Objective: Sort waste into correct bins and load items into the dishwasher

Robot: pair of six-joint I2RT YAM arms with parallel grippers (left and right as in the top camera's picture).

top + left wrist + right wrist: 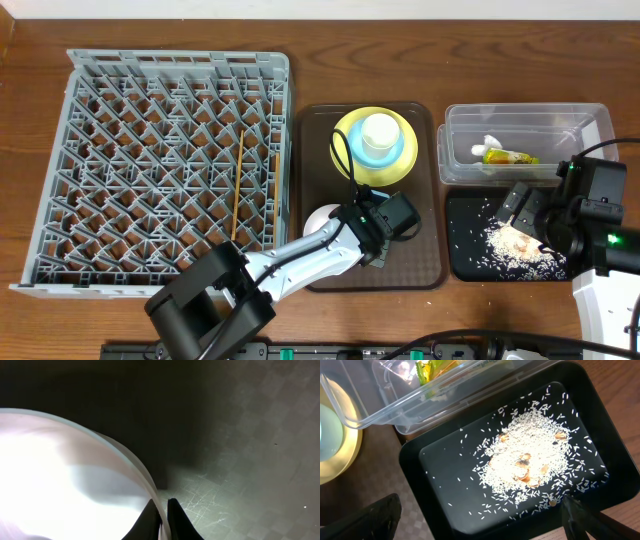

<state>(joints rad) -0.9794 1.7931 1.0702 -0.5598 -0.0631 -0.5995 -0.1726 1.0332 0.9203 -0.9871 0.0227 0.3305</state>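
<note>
Overhead view of a sorting job approx. two-thirds done.

Waste looks finished. The clear tub (590, 125), far R, holds the yellow-green wrapper (508, 156) and the white scrap (487, 143). Just below it, the black tray (465, 265) holds the rice crumbs (530, 460) in a loose pile w/ a few tan bits mixed in. No waste shows on the bare table.

Loading has only begun. The big grey dish rack (150, 150) fills the L side. Only the two chopsticks (239, 185) lie in it, side by side near its R edge. Left to load:
- the yellow plate (345, 130), on the brown tray (420, 270) in the middle
- the light blue bowl (400, 150), sitting on that plate
- the small white cup (379, 130), inside the blue bowl
- the white bowl (320, 220), at the tray's near L corner, between the stack and the rack

The white bowl is the piece in hand. It is smooth, glossy and thin-walled w/ a rounded rim, and the arm hides part of it from above.

The left gripper (162, 520) is pinched shut on that rim, one finger inside the bowl and one outside. The wrist view is badly overexposed, so the bowl may be lifted or may be resting on the tray; I cannot tell which.

The right gripper (480, 510) hangs over the black tray, fingers spread as wide as they go, holding nothing.
</note>
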